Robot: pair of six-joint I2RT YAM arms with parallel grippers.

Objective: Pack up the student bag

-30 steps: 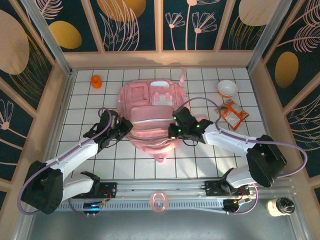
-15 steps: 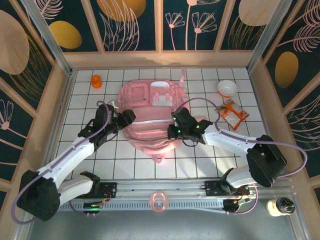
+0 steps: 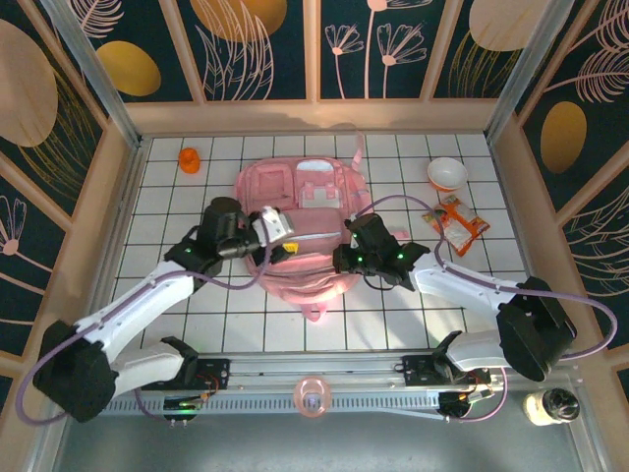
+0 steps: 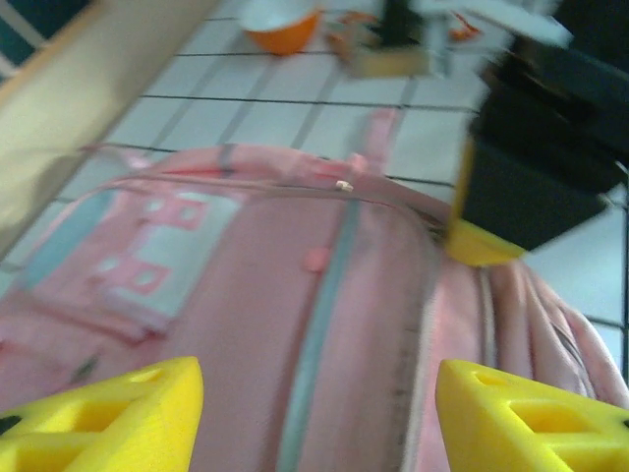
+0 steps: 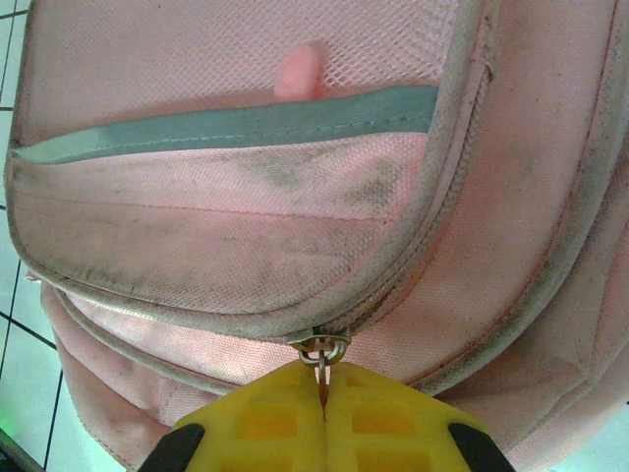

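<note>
Bright, even overhead light in the top view leaves only faint shadows on the white table [image 3: 246,324]. The left wrist view is motion-blurred, worst from 12 to 2 o'clock; the right wrist view is sharp on the student bag [image 5: 295,197], paler toward 4 o'clock.

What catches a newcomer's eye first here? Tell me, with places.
The student bag, big and pink, lies mid-table. The right gripper pinches its zipper pull on the bag's right side, while the left gripper hangs open over its left side.
</note>
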